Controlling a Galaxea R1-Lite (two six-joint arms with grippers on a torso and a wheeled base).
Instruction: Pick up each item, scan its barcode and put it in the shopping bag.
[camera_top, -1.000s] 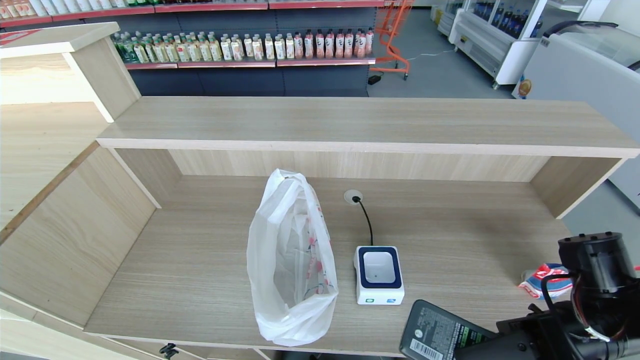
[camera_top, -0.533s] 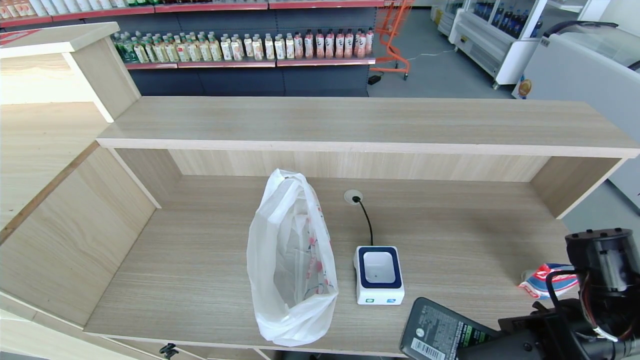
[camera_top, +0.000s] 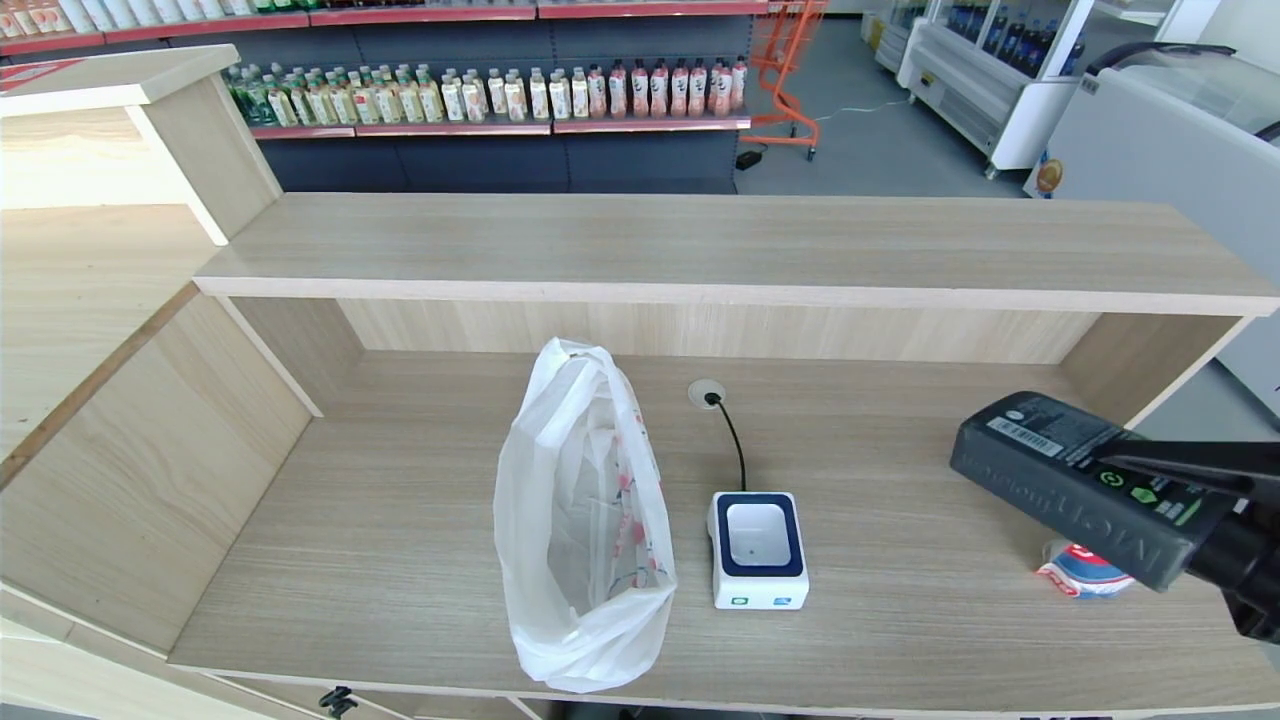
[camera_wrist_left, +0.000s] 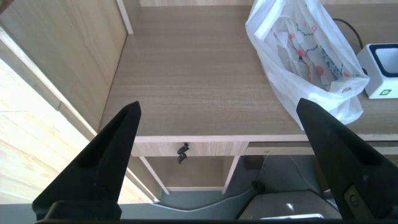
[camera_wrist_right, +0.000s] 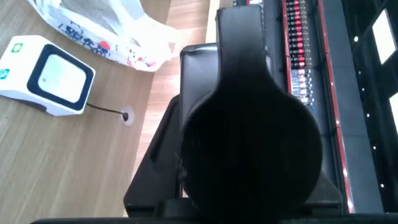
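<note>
The black box (camera_top: 1085, 490) is off the table (camera_top: 400, 520) and in the air over its right end, clamped in the right claw (camera_top: 1165, 500), one finger (camera_top: 1190, 465) lying across the top face. Its long axis is tilted in the head view, running from the far, inner end down to the near, outer end at the claw. The free end points inward and away, toward the back of the table. The barcode label (camera_top: 1024, 437) sits near that free end and faces up, not down at the scanner (camera_top: 757, 548), which stands well apart to the left. I judge the pick-up done and the scan not yet made: the box would need to travel left and turn its label toward the scanner's window. The bagging is also left. The shopping bag (camera_top: 585, 520) lies open just beside the scanner on its left, and I can make out no goods inside. A red, white and blue packet (camera_top: 1085, 572) lies on the table under the box, so at least one more item waits. The left claw (camera_wrist_left: 217, 162) hangs off the near edge, fingers wide apart, holding nothing.
</note>
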